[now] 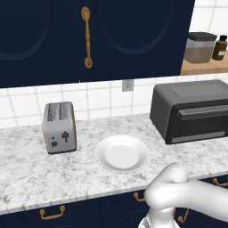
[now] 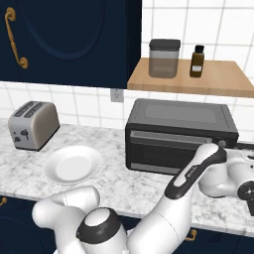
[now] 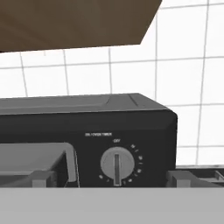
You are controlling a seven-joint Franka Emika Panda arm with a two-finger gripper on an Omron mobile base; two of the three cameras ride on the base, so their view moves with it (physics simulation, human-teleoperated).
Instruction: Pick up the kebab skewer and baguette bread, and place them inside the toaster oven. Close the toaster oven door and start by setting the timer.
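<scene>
On the marble counter [image 1: 26, 169], everything can be placed against the toaster oven [image 1: 191, 111], the big dark grey box at the right end, under a wooden shelf [image 2: 218, 79].

Far to the oven's left, against the tiled wall, stands a silver slot toaster [image 1: 59, 127]. Between it and the oven, nearer the counter's front edge, lies a white plate [image 1: 122, 153]; it holds nothing, and it sits just clear of the oven's left front corner.

The oven itself stands square to the wall. Its door [image 2: 168, 149] is shut, flat against the front, with the lighter handle bar across the top of the pane. Neither skewer nor bread can be seen anywhere on the counter or plate; whether they are inside the oven cannot be told through the dark pane.

On the shelf above the oven stand a grey lidded canister [image 2: 163, 58] and, to its right, a small brown bottle [image 2: 197, 61].

At the oven's right end, the hand view shows the round timer dial [image 3: 117, 164] with its pointer straight up and down, just right of the door's edge. The gripper [image 3: 105, 180] hangs in front of that panel, its fingers spread wide to either side of the dial, holding nothing and not touching it.
</scene>
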